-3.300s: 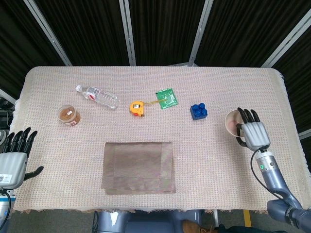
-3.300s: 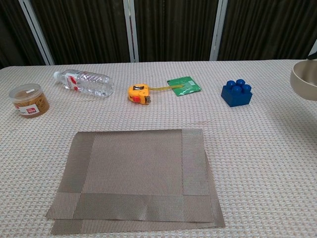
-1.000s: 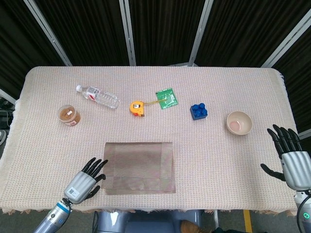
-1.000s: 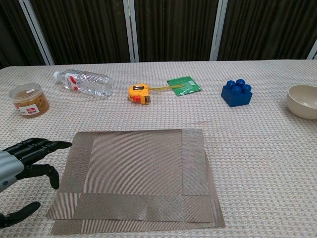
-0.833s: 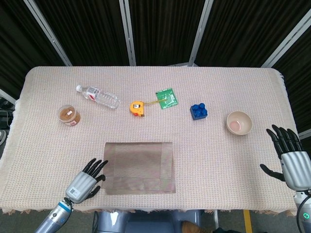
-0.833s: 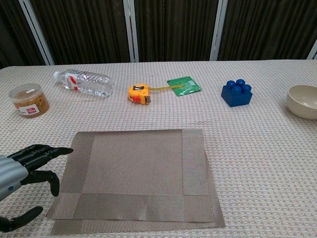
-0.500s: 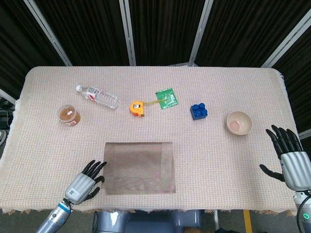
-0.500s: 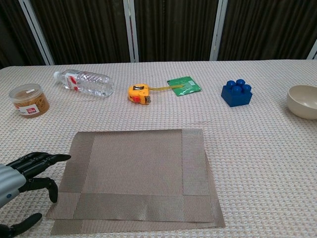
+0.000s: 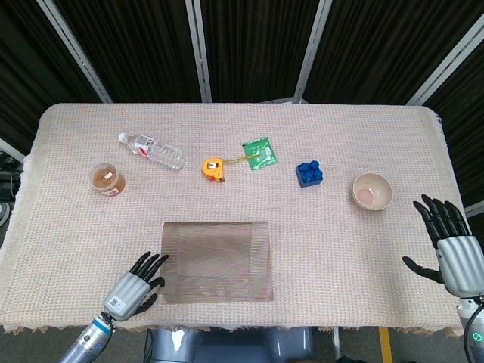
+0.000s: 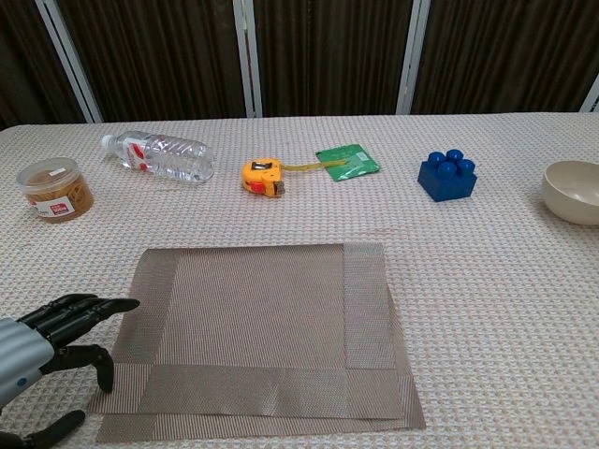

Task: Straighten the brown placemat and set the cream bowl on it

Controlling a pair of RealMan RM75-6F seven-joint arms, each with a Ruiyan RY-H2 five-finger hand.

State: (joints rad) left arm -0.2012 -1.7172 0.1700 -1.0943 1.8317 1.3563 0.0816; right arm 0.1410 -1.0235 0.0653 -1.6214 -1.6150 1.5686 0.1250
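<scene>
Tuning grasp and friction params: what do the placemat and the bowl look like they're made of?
brown placemat: looks like woven vinyl or plastic mesh, matte; fine ribbed weave, thin and flat, with bands where layers overlap.
cream bowl: probably glazed ceramic, maybe melamine; smooth cream wall with soft sheen and a thick rim.

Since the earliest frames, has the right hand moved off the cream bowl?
Yes. The right hand has pulled back toward the table's near right edge, open and empty, while the cream bowl sits beside the blue block.

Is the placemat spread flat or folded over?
Folded: the placemat shows doubled layers, with a second edge peeking out along its near side.
</scene>
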